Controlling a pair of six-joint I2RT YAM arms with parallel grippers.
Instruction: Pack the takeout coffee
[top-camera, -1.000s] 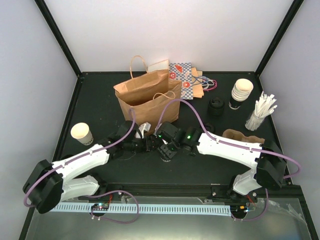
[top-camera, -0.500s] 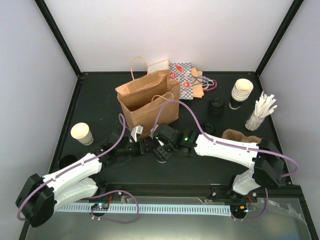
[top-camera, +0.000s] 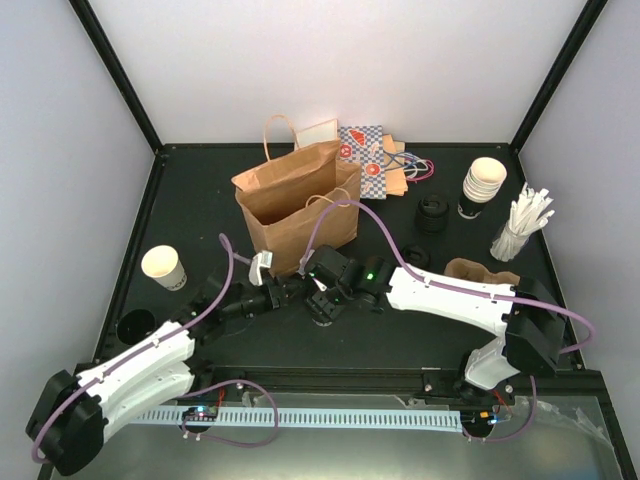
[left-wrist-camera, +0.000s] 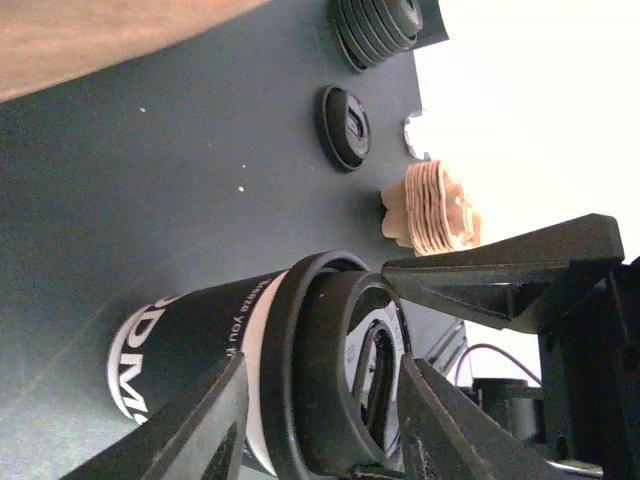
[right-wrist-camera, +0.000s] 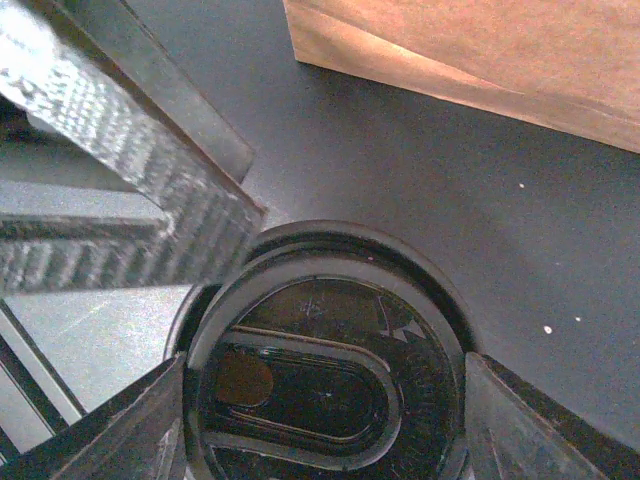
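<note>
A black tabletop (top-camera: 200, 190) sits inside a white-walled enclosure with black corner posts. An open brown paper bag (top-camera: 295, 205) with twisted handles stands at centre back. A patterned gift bag (top-camera: 365, 158) lies just behind it to the right.

The takeout coffee (left-wrist-camera: 270, 350) stands upright on the table just in front of the bag, between the two arms. It is a paper cup with a dark printed band, capped by a round black lid with a sip slot.

The right gripper (right-wrist-camera: 325, 365) hangs over the coffee from above. Its two fingers press against opposite sides of the lid's rim, clamped on it.

The left gripper (left-wrist-camera: 322, 360) comes in from the side, turned so one finger sits by the cup wall and the other by the lid's top. Its fingers bracket the lid, but I cannot tell whether they touch it or stand clear.

To the left, well apart, an uncapped cream paper cup (top-camera: 163, 266) stands alone, and a loose black lid (top-camera: 135, 324) lies nearer the front edge. On the right side of the table are:
- a stack of black lids (top-camera: 432, 213)
- a single lid (top-camera: 415, 257)
- a stack of cream cups (top-camera: 483, 182)
- white wrapped sticks standing in a holder (top-camera: 522, 222)
- brown pulp cup carriers (top-camera: 487, 272)
</note>
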